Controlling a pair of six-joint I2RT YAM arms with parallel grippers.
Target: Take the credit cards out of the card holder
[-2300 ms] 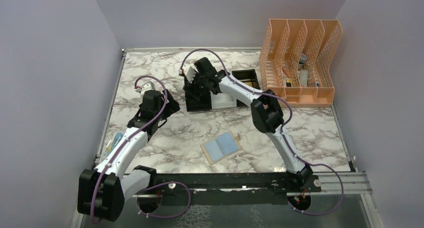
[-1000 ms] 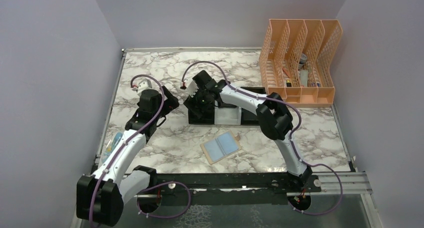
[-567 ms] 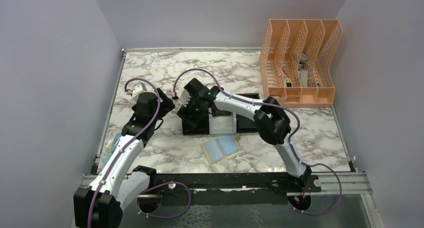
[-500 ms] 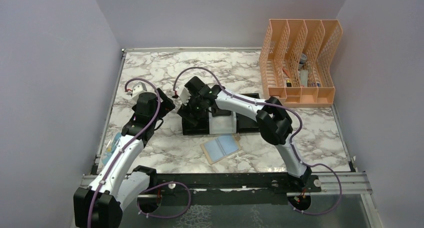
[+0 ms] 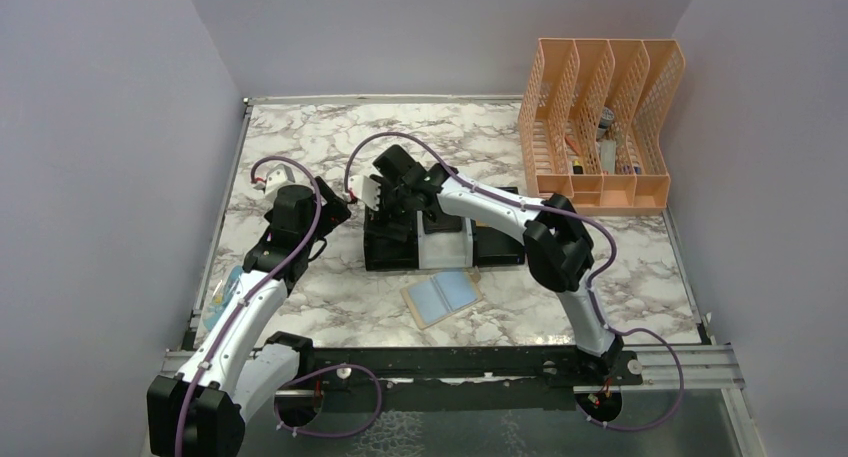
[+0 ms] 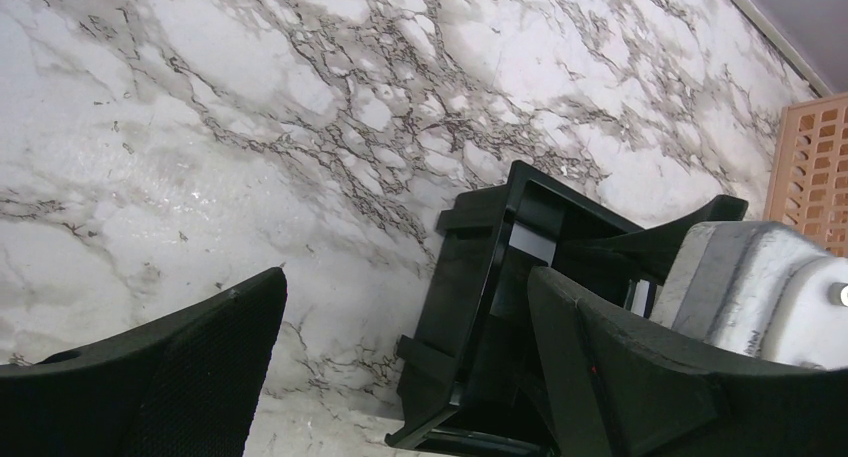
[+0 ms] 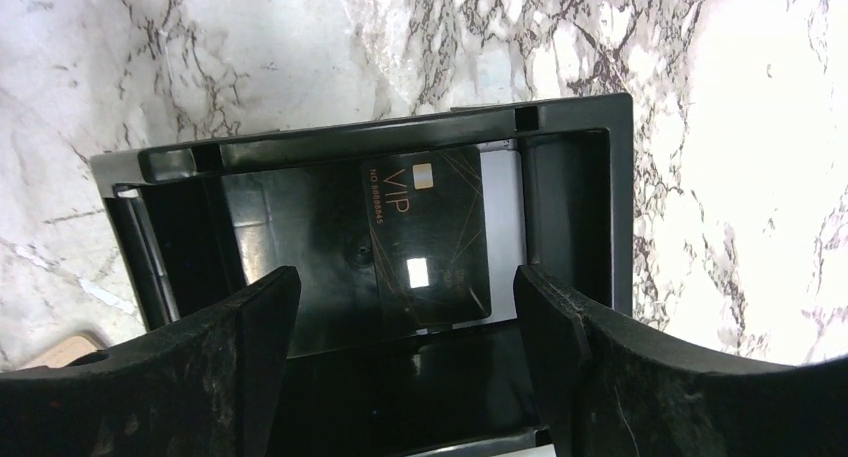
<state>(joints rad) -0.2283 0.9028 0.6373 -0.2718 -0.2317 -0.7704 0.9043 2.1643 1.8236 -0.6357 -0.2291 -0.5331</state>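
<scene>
We see the right fingers [image 7: 250, 377] spread wide and empty above a black bin [image 7: 580, 197] where a dark card [image 7: 430, 237] marked VIP lies flat, the left fingers [image 6: 200, 377] likewise open, and the card holder [image 5: 442, 295] lying open on the counter [image 5: 330, 147] nearby.

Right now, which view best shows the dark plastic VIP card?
Right wrist: the dark VIP card lies flat in the black plastic bin, lettering legible. The top view hides it; left wrist shows only the bin.
</scene>
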